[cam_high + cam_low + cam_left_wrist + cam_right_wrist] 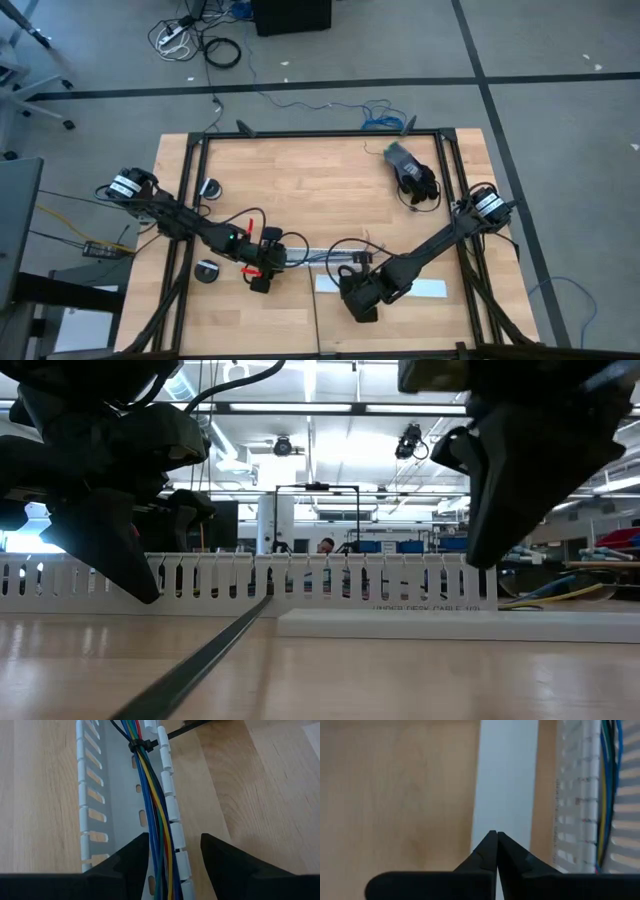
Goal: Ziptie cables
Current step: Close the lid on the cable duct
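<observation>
Cables (152,810): thin, smooth coloured wires bundled in the white slotted plastic channel (97,795).
Ziptie (145,745): black strip looped around the bundle.
Left gripper (175,852): fingers released, straddling the cables.
Right gripper (496,837): fingers clenched, empty, above the wood-grain tabletop (395,795).

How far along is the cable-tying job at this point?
Done: the ziptie is looped around the cables in the white slotted channel, its black tail sticking out sideways. In hand: the left gripper straddles the bundle, fingers open, gripping nothing; the right gripper is shut, empty, over the flat white cover strip. Left: whether it needs more tightening is unclear.
</observation>
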